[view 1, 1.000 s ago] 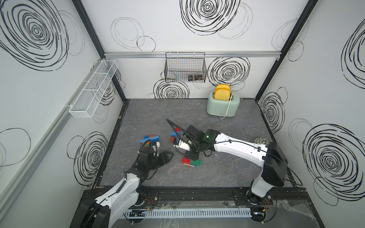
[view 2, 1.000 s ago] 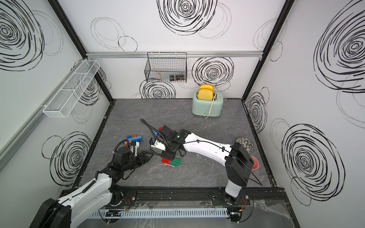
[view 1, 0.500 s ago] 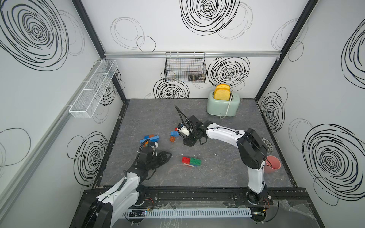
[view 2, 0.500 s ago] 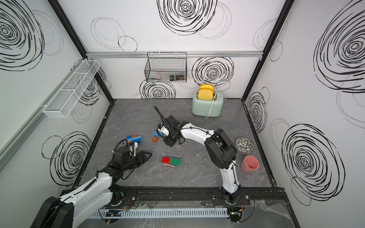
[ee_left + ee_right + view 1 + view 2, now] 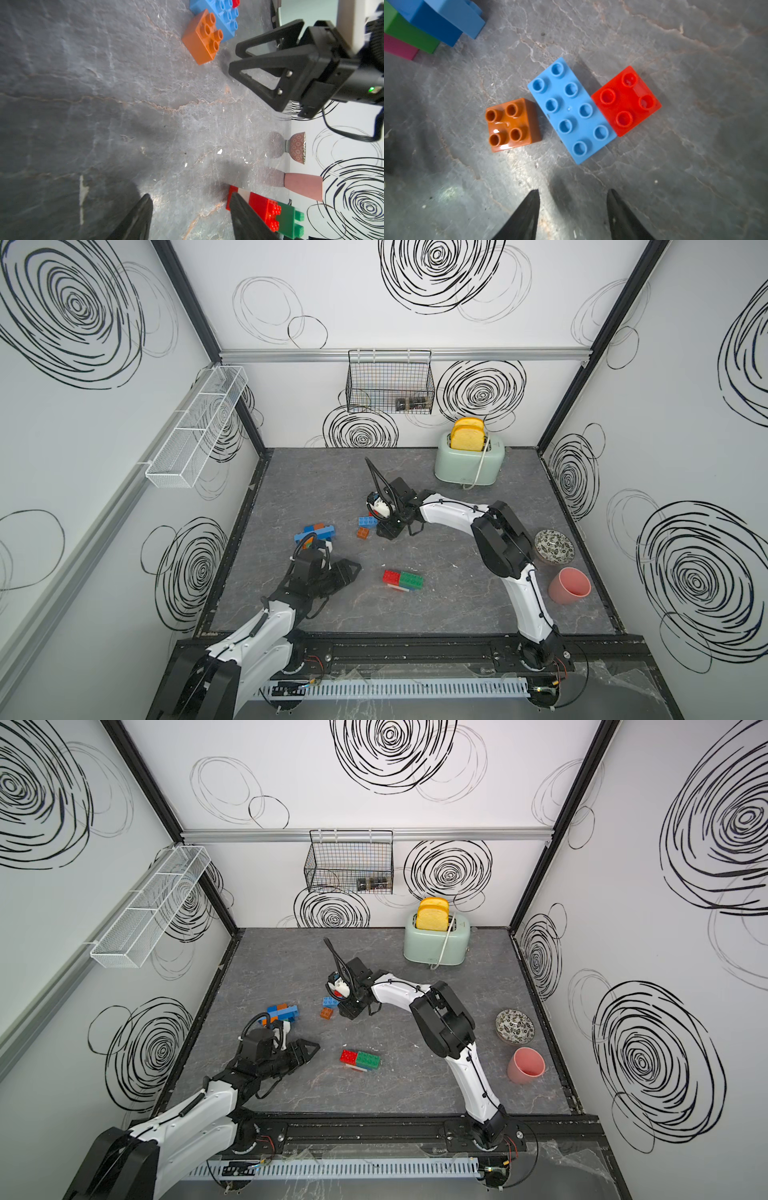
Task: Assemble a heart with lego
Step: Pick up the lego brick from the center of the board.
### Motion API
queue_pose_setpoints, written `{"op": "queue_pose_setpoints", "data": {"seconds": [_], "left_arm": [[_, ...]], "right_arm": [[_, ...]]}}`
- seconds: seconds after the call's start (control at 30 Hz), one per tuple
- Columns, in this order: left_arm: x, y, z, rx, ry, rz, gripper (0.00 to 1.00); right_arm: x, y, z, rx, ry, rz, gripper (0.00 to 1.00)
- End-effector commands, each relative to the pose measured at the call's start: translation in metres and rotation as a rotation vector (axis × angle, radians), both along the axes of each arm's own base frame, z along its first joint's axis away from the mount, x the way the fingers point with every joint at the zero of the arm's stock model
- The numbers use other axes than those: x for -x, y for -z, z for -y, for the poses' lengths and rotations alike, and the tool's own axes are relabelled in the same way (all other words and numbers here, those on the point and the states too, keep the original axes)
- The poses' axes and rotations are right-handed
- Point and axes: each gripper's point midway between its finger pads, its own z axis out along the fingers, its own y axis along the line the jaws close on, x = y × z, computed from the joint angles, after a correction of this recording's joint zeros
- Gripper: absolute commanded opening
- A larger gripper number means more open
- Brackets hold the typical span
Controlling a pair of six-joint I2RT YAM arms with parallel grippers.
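Blue brick (image 5: 572, 110), stud markings perhaps illegible

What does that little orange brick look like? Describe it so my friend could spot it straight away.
Start at the mint-green toaster at the back, then come forward to the right gripper. Three loose bricks lie there in a row: a red brick, a long light-blue brick, then the orange brick nearest the front. It is the small four-stud square, orange, standing on its own.

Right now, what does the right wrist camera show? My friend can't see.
A long blue brick lies studs-up on the grey table, a red brick touching it, an orange brick slightly apart. The right gripper hangs open nearby, empty.
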Motion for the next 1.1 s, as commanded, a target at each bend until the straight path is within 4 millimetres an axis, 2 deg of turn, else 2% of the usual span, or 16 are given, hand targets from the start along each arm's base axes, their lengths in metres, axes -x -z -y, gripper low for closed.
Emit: {"op": "queue_pose_setpoints", "data": {"seconds": [0.0,0.63,0.77,0.9,1.07], "left_arm": [[-0.01,-0.01,-0.001,-0.008,-0.009,0.033,0.64],[-0.011,-0.014,-0.003,-0.014,-0.011,0.046,0.64],[-0.01,-0.014,-0.002,-0.014,-0.01,0.044,0.64],[-0.011,-0.014,-0.002,-0.014,-0.01,0.046,0.64],[-0.01,-0.014,-0.001,-0.013,-0.002,0.045,0.64]], "right_arm": [[-0.004,-0.004,-0.015,-0.042,-0.045,0.004,0.55],[-0.02,0.012,-0.042,-0.055,-0.139,0.05,0.62],[-0.029,0.012,-0.045,-0.047,-0.124,0.078,0.64],[-0.027,0.013,-0.052,-0.058,-0.143,0.087,0.66],[-0.023,0.024,-0.056,-0.024,-0.166,0.104,0.67]]}}
